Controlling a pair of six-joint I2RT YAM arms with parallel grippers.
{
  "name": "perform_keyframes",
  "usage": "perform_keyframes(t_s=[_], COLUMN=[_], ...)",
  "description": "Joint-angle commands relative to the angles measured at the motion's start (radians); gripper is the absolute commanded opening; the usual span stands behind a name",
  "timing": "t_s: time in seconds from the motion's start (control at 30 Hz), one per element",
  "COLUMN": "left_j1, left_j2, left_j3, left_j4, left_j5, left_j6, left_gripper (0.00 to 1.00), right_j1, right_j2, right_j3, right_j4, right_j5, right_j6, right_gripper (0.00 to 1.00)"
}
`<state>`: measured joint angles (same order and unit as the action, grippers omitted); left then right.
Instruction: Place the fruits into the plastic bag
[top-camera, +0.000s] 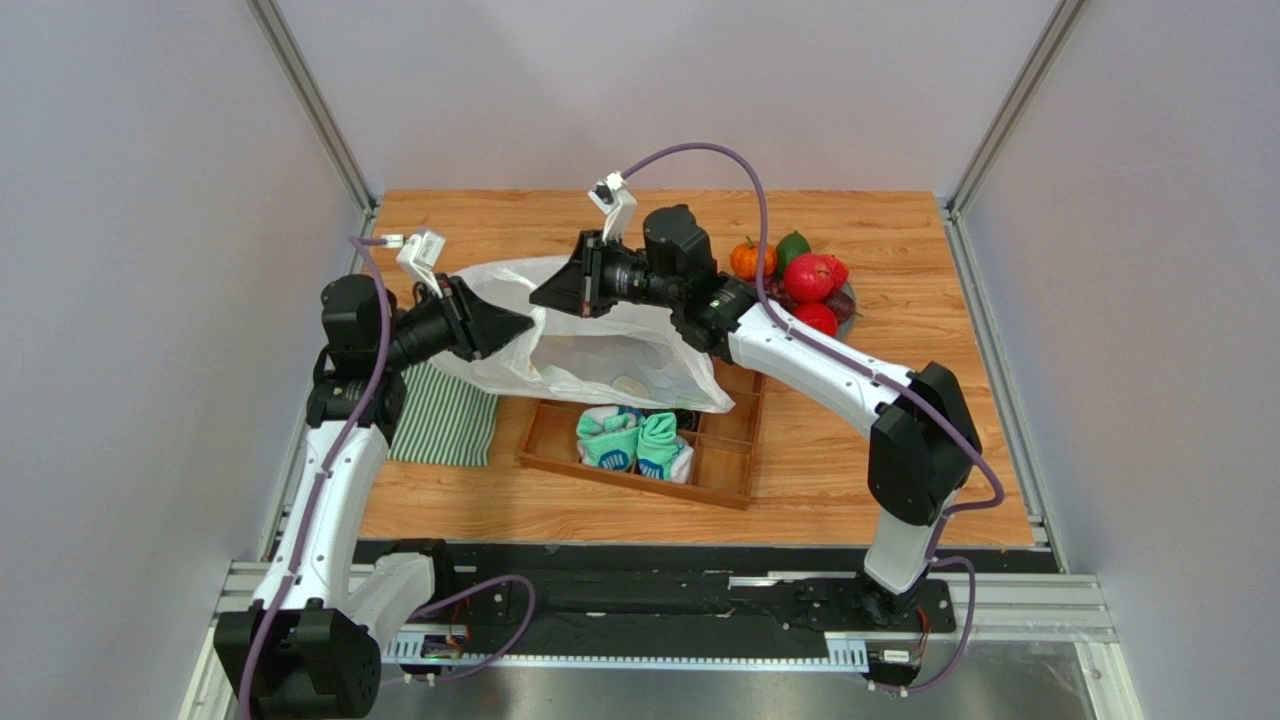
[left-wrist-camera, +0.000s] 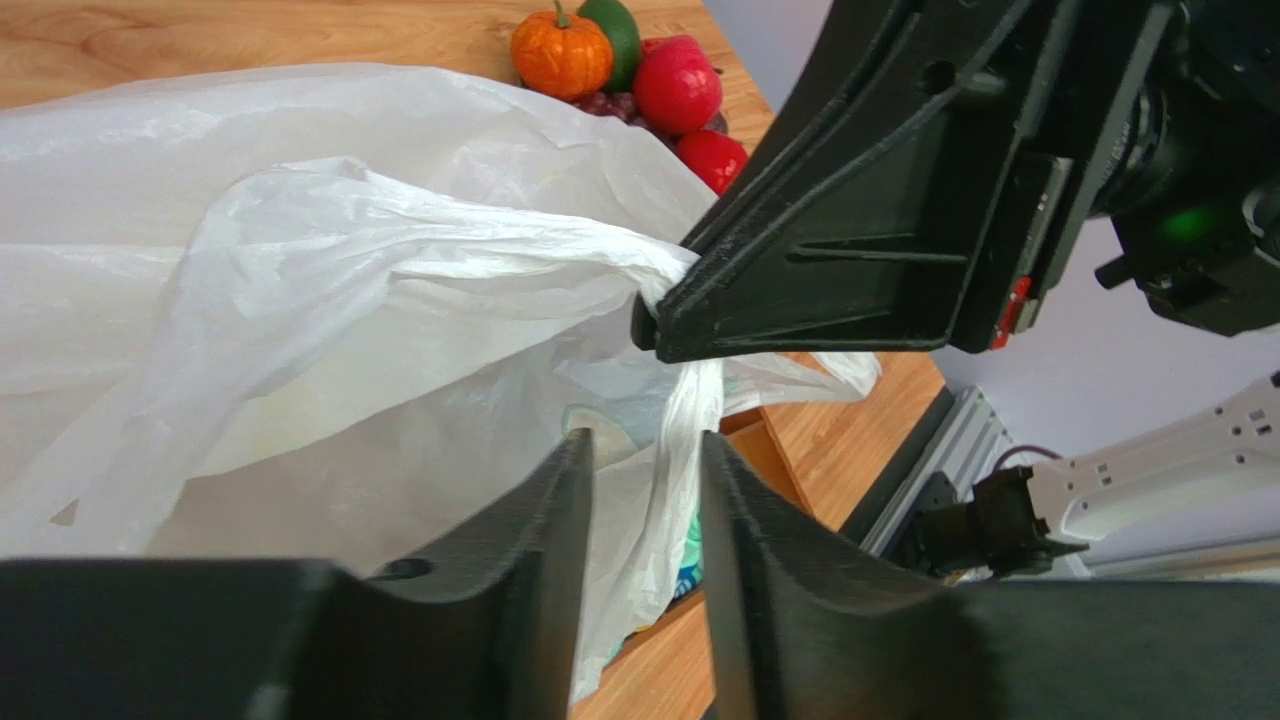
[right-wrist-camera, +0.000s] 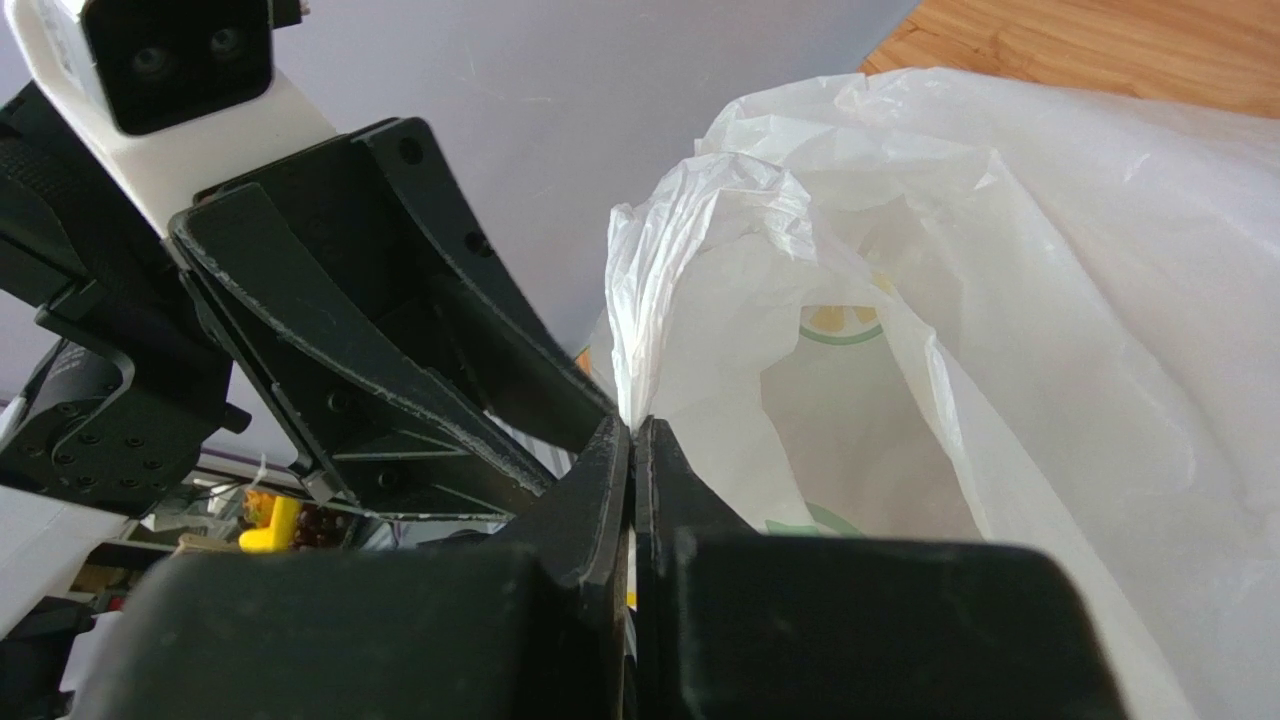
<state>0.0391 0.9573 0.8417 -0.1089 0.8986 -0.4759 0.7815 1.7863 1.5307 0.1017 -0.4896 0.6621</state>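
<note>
My right gripper is clamped tight on a bunched fold of the plastic bag at its rim, with thin film pinched between the closed tips. The left gripper sits just opposite with only a narrow gap between its fingers. A twisted strand of the bag hangs at that gap, but I cannot tell from the wrist view whether the pads are touching it.

From the top camera the bag is in the middle of the table, stretched between the two grippers and draped over the far edge of a wooden tray. The tray holds rolled socks, and a striped cloth lies under my left arm. Neither is my concern here.

As for progress, I would call this the opening stage. The fruits are all gathered at the far right of the table, well apart from the bag's mouth. I can make out an orange pumpkin-like one, a green one and red apples. Through the film I see only yellowish printed marks and no fruit shapes, so I judge that nothing has been loaded yet.

What remains is getting the mouth held open and then carrying every fruit across, one after another.
</note>
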Motion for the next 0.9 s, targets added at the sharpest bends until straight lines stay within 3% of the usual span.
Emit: perform_keyframes(t_s=[0.0, 0.13, 0.33, 0.87], left_j1=[0.002, 0.001, 0.002, -0.011], left_j2=[-0.026, -0.072, -0.032, 0.069], left_j3=[0.056, 0.076, 0.068, 0.050], left_j4=[-0.023, -0.034, -0.028, 0.000], left_j5=[-0.058, -0.147, -0.184, -0.167], left_j6=[-0.096, -0.184, -0.266, -0.316], left_gripper=[0.53, 0.64, 0.71, 0.72], right_j1=[0.009, 0.016, 0.032, 0.094], right_j2=[-0.039, -0.056, -0.080, -0.062], right_j3=[-0.006, -0.037, -0.058, 0.008], right_j4=[0.050, 0.050, 0.033, -0.097], right_j5=[-0.009, -0.006, 0.008, 0.081], right_j6=[-0.058, -0.079, -0.124, -0.254], right_gripper=[0.00, 0.00, 0.00, 0.00])
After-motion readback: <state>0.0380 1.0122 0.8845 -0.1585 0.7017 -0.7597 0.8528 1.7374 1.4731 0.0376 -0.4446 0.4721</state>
